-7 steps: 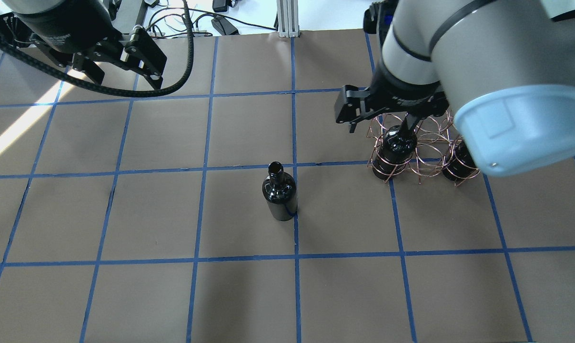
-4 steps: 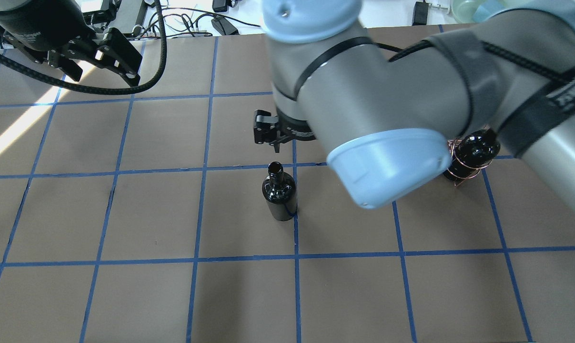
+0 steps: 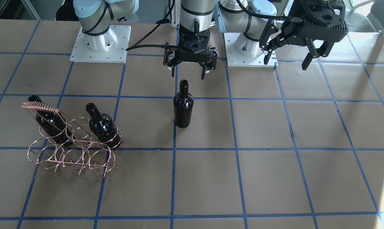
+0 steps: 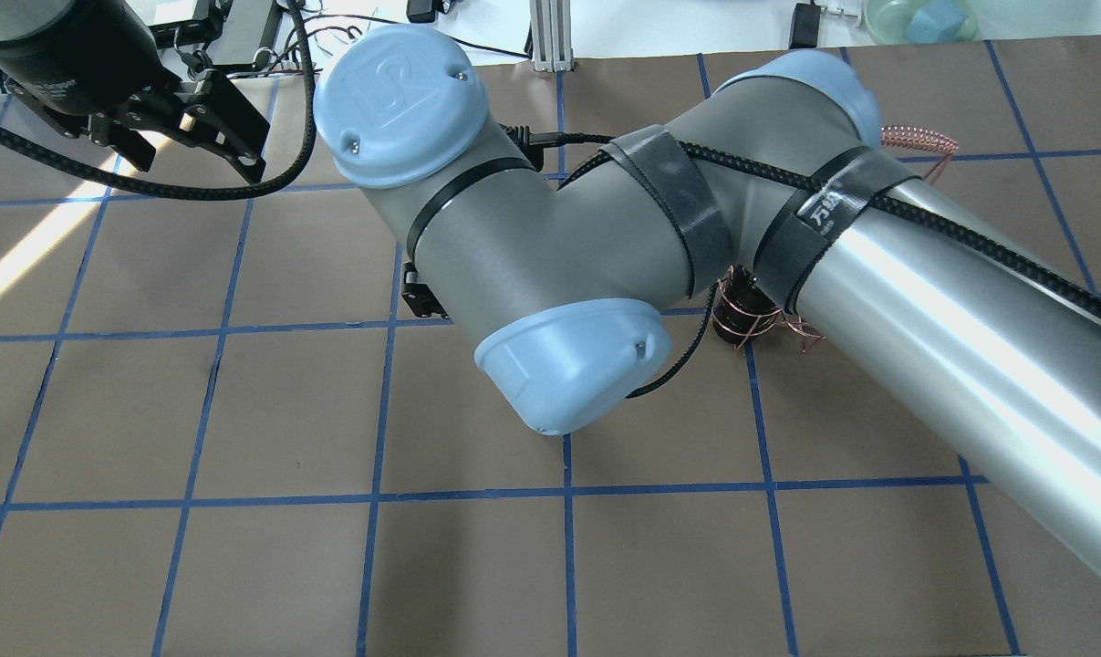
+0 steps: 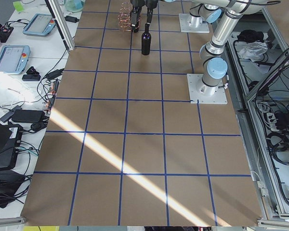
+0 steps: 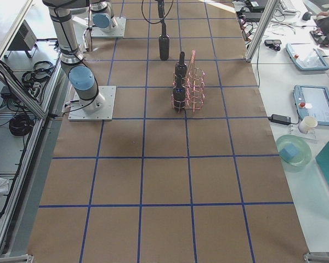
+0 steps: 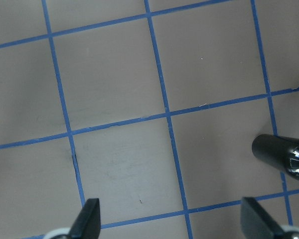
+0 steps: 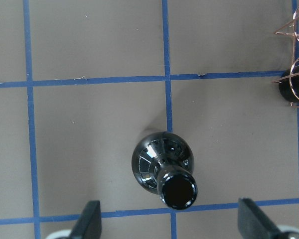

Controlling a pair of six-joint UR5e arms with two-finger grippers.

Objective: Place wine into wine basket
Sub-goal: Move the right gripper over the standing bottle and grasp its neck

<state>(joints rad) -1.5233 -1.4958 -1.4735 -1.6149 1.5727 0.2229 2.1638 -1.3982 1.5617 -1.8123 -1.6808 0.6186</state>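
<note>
A dark wine bottle [image 3: 183, 106] stands upright alone near the table's middle. My right gripper [image 3: 187, 75] hangs open just above and behind its neck. In the right wrist view the bottle [image 8: 164, 167] shows from above between the spread fingers [image 8: 89, 221]. In the overhead view my right arm hides it. The copper wire wine basket [image 3: 72, 152] stands on my right side with two bottles [image 3: 50, 119] [image 3: 103, 125] in its rear rings. My left gripper [image 3: 285, 63] is open and empty, high over my left side; it also shows in the overhead view [image 4: 194, 164].
Two white base plates [image 3: 99, 44] sit at the robot's edge of the table. The basket's coil handle [image 4: 919, 139] pokes out behind my right arm. A desk with tablets, cables and a green bowl [image 6: 294, 150] runs along the table's long side opposite the robot.
My right arm has swung from over the basket across to the lone bottle, open and empty. It now covers the bottle in the overhead view. The left gripper moved slightly outward.
</note>
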